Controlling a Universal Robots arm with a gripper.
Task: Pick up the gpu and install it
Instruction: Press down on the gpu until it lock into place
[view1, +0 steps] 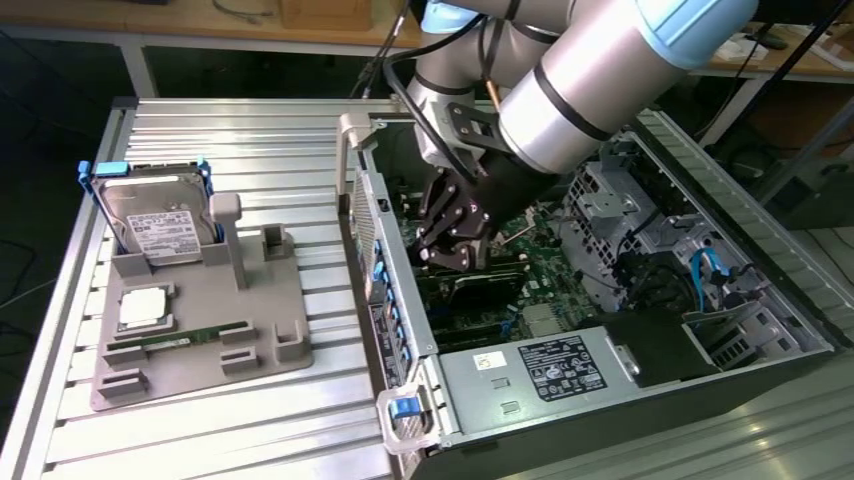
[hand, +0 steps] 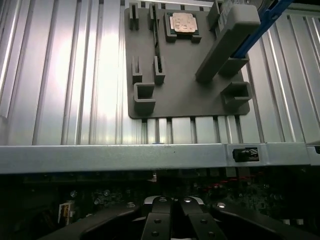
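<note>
Left to right in the exterior view:

- Tray (view1: 200, 372) on the bench (view1: 267, 130), well apart from the fingers (view1: 447, 250) on the far side of the case wall. It carries the hard drive (view1: 154, 225), CPU (view1: 144, 310) and memory stick (view1: 187, 340). None of them are touched.
- Case (view1: 400, 335) lies open on its side. The arm reaches in over the wall, so the fingers are inside, low over the motherboard (view1: 537, 258).
- Fingers are pressed together. The wrist view shows them (hand: 160, 220) closed flat against each other, with no gap.
- Gpu (view1: 483, 285) is the dark board just under the fingertips, already down among the slots. I can't tell whether its top edge is pinched between the fingers or they only bear on it.
- Blue cables (view1: 705, 270) and the drive cage are beyond the fingers, well apart from them and not in the way.

My read is that this is the seating stage, with the pick done.

To do it well:
- Keep the card square to the slot and its metal edge lined up with the rear opening.
- Push straight down along the card's plane, with no side load.
- Apply the force over the slot rather than at one end, or it will rock and seat at one end only.
- Keep the wrist off the case wall, which is close beside the fingers.
</note>
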